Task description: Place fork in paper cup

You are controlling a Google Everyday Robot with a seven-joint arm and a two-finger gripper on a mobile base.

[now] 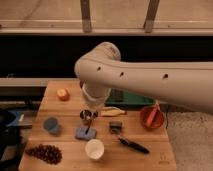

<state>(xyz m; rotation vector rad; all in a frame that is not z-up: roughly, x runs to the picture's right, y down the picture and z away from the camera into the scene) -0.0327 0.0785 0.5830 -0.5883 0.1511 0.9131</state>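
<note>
– At the left end of the counter [68, 143], what lies there?
– A dark heap of small round things [45, 153] sits near the front corner; behind it stands a blue-grey round cup [51, 125]; farther back is an orange fruit [62, 94], well apart from both.
– And towards the middle?
– A blue pad [82, 133] lies flat; the fork [90, 128] shows as a thin dark line slanting across it, its upper end by a small shiny metal cup [88, 115]; whether the fork touches the pad I cannot tell.
– Where is the tool?
– The tool [93, 111] hangs below the thick pale arm [150, 80] that reaches in from the right, low over the metal cup; it is clenched, but whether it grasps the fork I cannot tell.
– The paper cup?
– The paper cup [94, 149] stands upright near the front edge, its cream inside showing; it is just right of the pad and apart from the fork.
– Right of that?
– A yellowish oblong thing [112, 112]; a small dark object [115, 127] in front of it; a black-handled utensil [133, 145] lying slantwise; a red-orange bowl [152, 118] near the right edge; a green flat thing [131, 98] behind, partly hidden by the arm.
</note>
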